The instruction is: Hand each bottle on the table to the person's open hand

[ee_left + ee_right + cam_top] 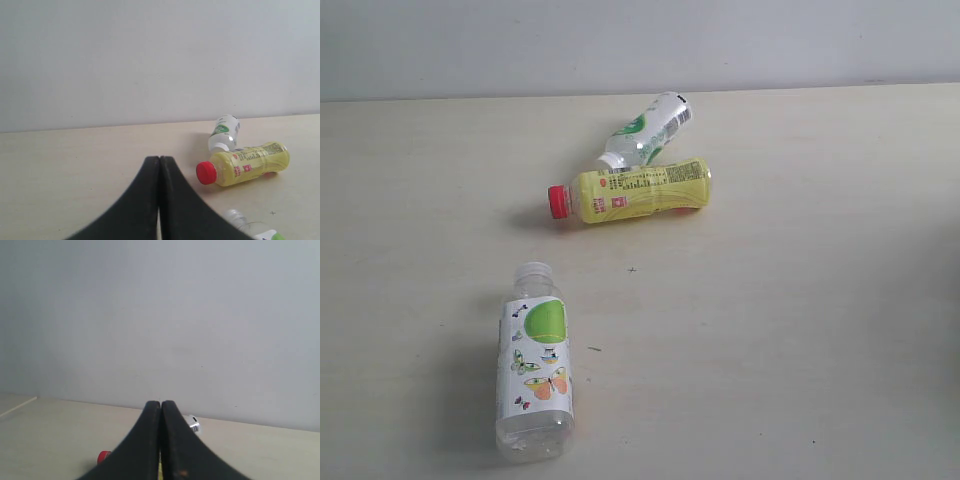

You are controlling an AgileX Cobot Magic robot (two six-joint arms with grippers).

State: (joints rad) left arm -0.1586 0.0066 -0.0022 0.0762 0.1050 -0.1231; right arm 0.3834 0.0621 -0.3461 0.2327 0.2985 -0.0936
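A: How is the left gripper (159, 159)?
B: Its fingers are pressed together, and it is empty. Nearest to it lies the butterfly-label bottle (535, 365). Farther ahead lies the yellow bottle (630, 190) with a red cap; its print is too small to read.
A: And the right gripper (160, 403)?
B: The same. Beyond its tips lies the green-white bottle (645, 130), touching the yellow one on the table (800, 300).

In the left wrist view the butterfly bottle (235, 216) was cut off by the picture's edge, with only its clear neck and a sliver of green label showing. In the right wrist view the right pincer (160, 403) hid most of the yellow bottle (103, 456), sparing its red cap, and most of the green-white bottle (191, 423). In the exterior view the yellow bottle's label print was too small to read.
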